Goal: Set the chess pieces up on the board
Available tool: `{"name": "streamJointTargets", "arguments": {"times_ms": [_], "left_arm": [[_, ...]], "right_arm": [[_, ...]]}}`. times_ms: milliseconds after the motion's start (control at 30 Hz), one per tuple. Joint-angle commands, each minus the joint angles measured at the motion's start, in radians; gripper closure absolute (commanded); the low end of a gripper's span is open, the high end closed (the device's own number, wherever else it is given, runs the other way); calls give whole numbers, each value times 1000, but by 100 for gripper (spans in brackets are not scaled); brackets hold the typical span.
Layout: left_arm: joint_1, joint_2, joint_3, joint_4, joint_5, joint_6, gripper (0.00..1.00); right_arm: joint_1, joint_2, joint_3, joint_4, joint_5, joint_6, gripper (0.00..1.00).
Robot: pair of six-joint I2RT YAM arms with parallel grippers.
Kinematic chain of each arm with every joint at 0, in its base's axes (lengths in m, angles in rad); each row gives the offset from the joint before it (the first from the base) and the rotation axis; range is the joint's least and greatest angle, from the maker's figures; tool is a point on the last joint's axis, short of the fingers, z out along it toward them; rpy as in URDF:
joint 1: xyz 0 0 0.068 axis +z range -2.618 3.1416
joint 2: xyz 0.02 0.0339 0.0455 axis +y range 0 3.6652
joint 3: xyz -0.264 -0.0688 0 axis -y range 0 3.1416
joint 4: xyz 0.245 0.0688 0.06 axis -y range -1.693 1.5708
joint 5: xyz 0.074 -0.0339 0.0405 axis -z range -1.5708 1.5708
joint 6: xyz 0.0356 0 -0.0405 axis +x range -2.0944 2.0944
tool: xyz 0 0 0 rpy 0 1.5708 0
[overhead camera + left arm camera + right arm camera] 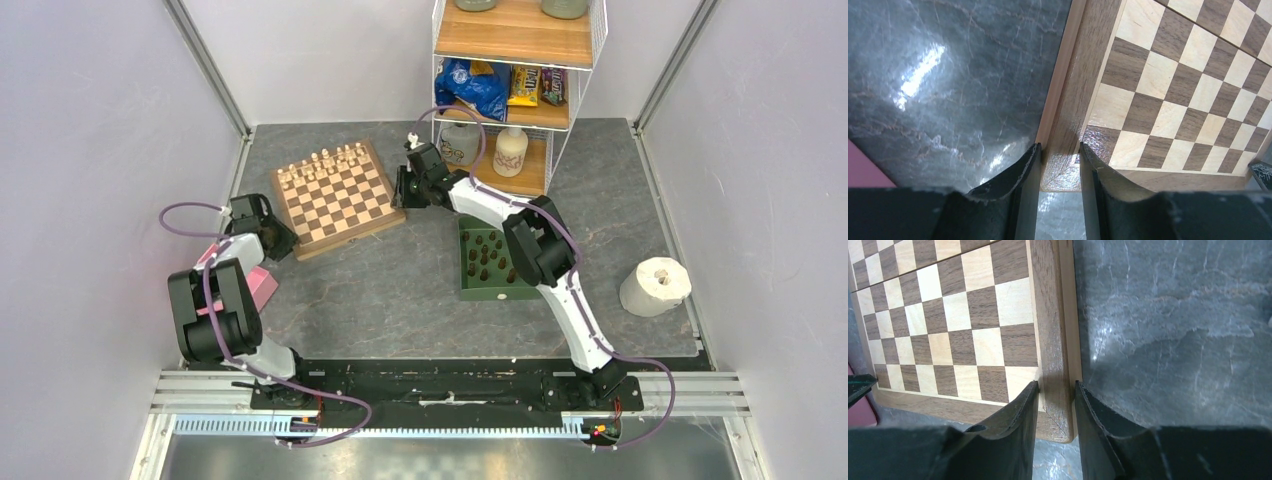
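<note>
The board (335,197) lies tilted at the back left of the table, with pale cream chessmen along its two far rows. The dark-brown chess pieces (487,255) stand in a dark-green tray (500,292) right of centre. My left gripper (277,237) is at the board's near-left corner; in the left wrist view (1059,147) its jaws are closed across the board's (1173,90) wood border. My right gripper (404,190) is at the board's right corner; in the right wrist view (1056,385) its jaws are opening around the border of the board (958,325).
A wire shelf unit (515,90) with bottles and snack bags stands at the back, close behind the right gripper. A white paper roll (655,287) sits at the right. A pink object (262,288) lies by the left arm.
</note>
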Motion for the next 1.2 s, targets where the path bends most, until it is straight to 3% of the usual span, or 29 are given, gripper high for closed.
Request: {"name": "streamJointTargets", "arguments": {"times_ms": [0, 833, 1167], "left_arm": [[-51, -86, -24, 13, 96, 6, 61], [-213, -447, -271, -113, 9, 1, 61], [-274, -569, -350, -167, 23, -43, 61]], "right_arm": [[54, -101, -72, 0, -84, 36, 61], [159, -427, -560, 25, 7, 41, 57], [211, -519, -662, -25, 84, 44, 56]]}}
